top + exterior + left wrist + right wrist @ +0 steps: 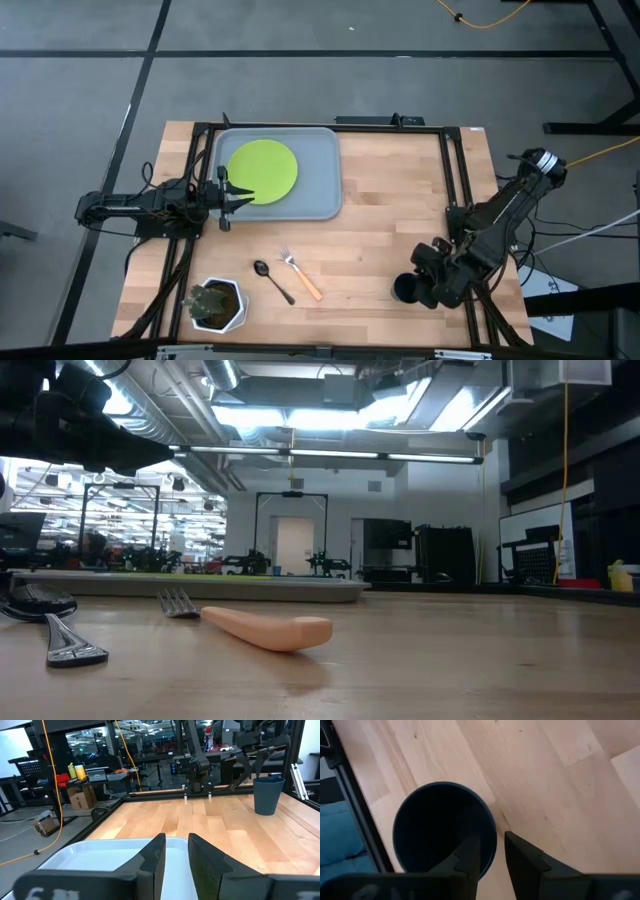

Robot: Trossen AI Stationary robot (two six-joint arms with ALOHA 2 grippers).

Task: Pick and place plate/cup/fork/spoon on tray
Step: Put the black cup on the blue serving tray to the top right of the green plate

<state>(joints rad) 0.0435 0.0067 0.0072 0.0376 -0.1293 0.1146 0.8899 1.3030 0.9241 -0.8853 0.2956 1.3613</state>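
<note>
We're in a robotics lab or workshop: the wooden table (390, 220) sits in a black metal frame (455, 210) on grey carpet tiles, with a yellow cable (490, 15) trailing across the floor. Beyond the table edge, the low view takes in exposed ceiling ducts (190, 410), strip lights (330, 455) and more framed rigs (290, 535), and the left wrist view catches cardboard boxes (82, 797) and cluttered benches (100, 772).

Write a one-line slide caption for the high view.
Plate already on the tray; right gripper at the cup, while spoon and fork wait on the table.
</note>
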